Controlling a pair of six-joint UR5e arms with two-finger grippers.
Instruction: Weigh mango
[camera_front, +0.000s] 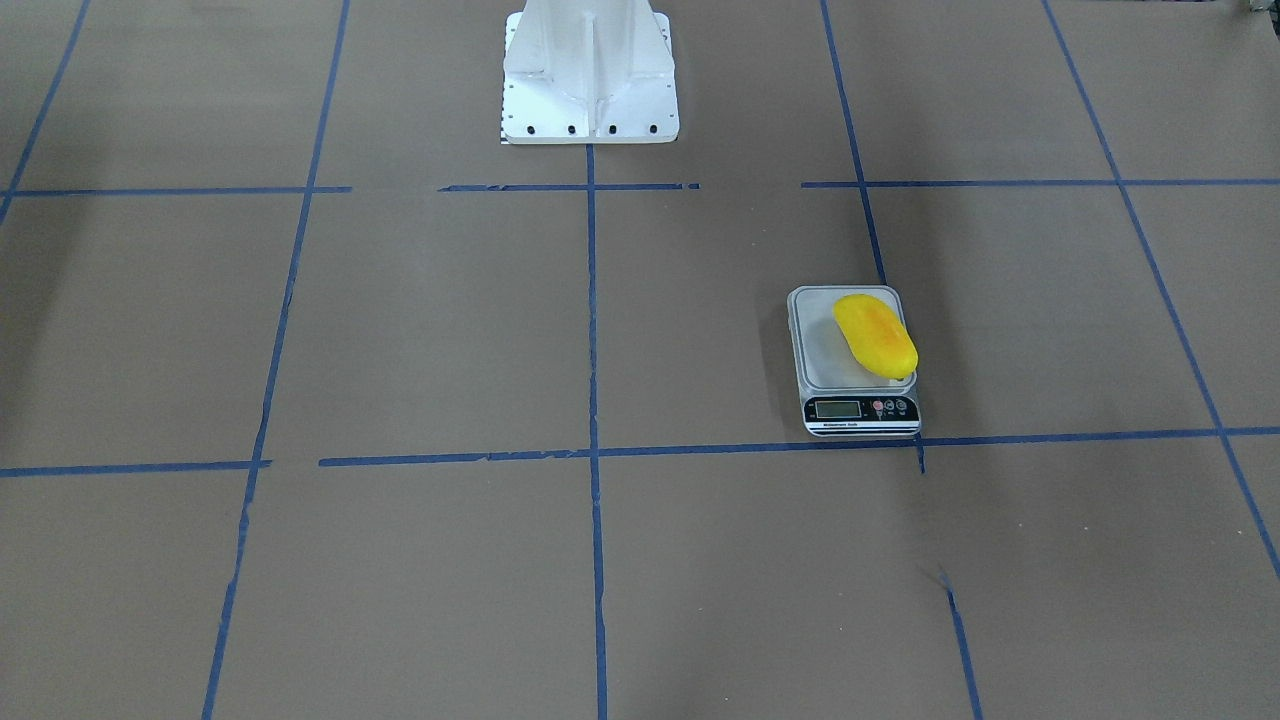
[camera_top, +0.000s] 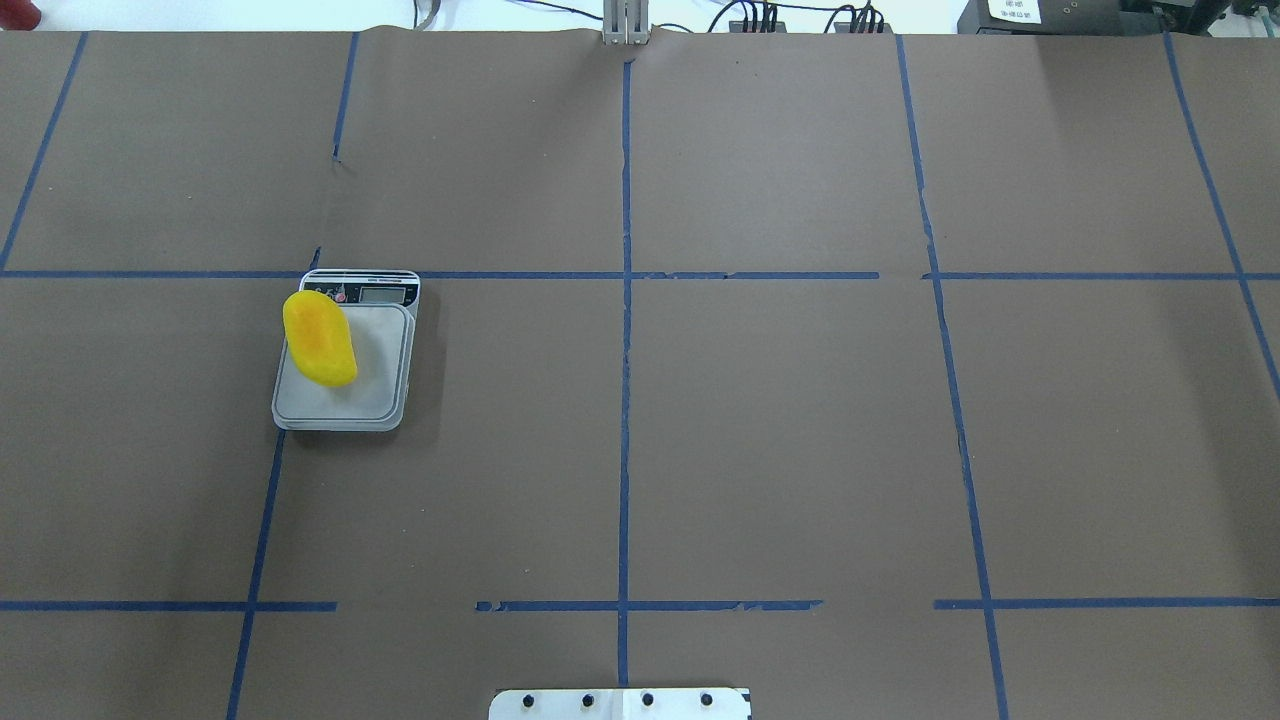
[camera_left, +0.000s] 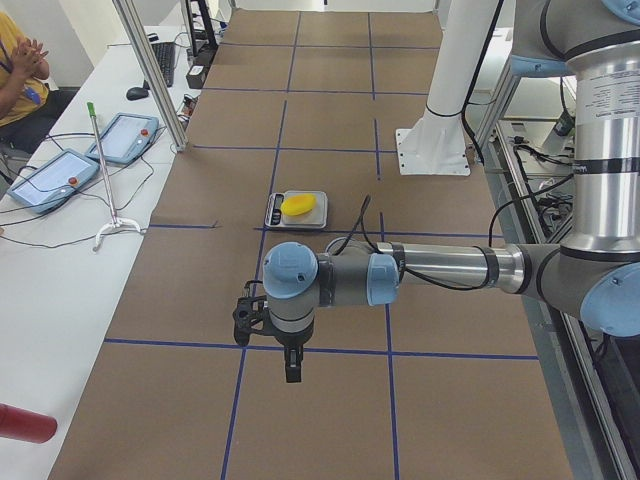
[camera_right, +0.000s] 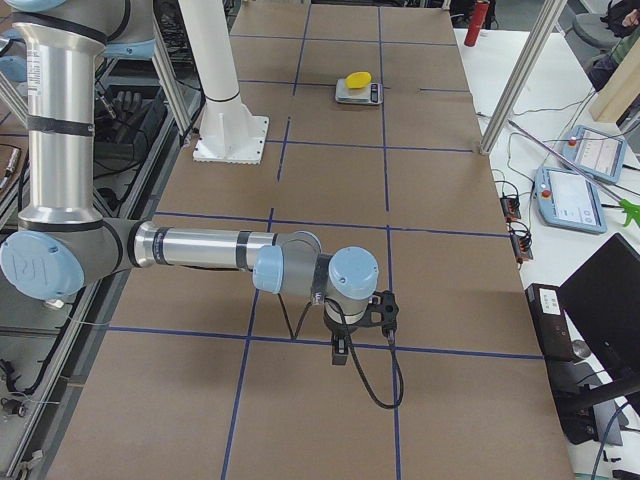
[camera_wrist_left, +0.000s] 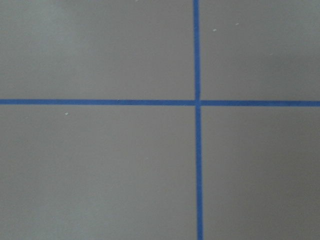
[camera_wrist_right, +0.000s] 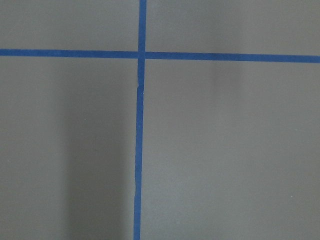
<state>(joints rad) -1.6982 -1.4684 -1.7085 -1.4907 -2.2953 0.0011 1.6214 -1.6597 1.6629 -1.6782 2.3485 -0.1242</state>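
Note:
The yellow mango (camera_front: 875, 335) lies on the platform of a small digital kitchen scale (camera_front: 825, 365), along the platform's edge. It also shows in the overhead view (camera_top: 320, 340) on the scale (camera_top: 375, 375), on the robot's left half of the table. The left gripper (camera_left: 290, 365) shows only in the exterior left view, high above the table and far from the scale (camera_left: 273, 211); I cannot tell if it is open or shut. The right gripper (camera_right: 340, 352) shows only in the exterior right view, far from the mango (camera_right: 357, 79); I cannot tell its state. Both wrist views show only brown paper and blue tape.
The white robot pedestal (camera_front: 590, 80) stands at the table's middle edge. Blue tape lines grid the brown table cover. A side bench holds teach pendants (camera_left: 55, 175), and a seated person (camera_left: 20, 60) is beyond it. Aluminium posts (camera_left: 150, 70) rise at the table's edge.

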